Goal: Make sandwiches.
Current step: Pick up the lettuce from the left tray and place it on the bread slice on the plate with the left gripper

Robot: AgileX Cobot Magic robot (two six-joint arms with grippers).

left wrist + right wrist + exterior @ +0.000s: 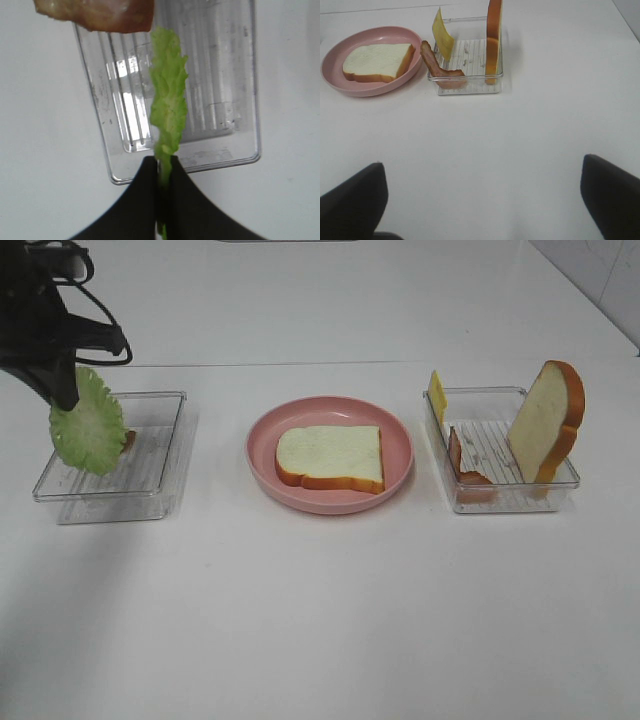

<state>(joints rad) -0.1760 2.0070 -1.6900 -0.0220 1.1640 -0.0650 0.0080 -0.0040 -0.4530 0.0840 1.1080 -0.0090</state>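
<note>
While one bread slice [330, 458] is lying on the pink plate [404, 445] as the sandwich's base, the left gripper [164, 164] is pinching a lettuce leaf [88, 430] and dangling it above the left clear tray [150, 465], likely as the next layer. A bacon piece [100, 14] is lying in that tray. The right tray [500, 497] is holding a cheese slice [437, 395], a bacon strip [465, 468] and a second bread slice [545, 420] leaning upright, and the right gripper [480, 200] is hovering with jaws spread wide.

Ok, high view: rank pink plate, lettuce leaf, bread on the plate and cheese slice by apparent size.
pink plate
lettuce leaf and bread on the plate: too alike to rank
cheese slice, partly hidden
</note>
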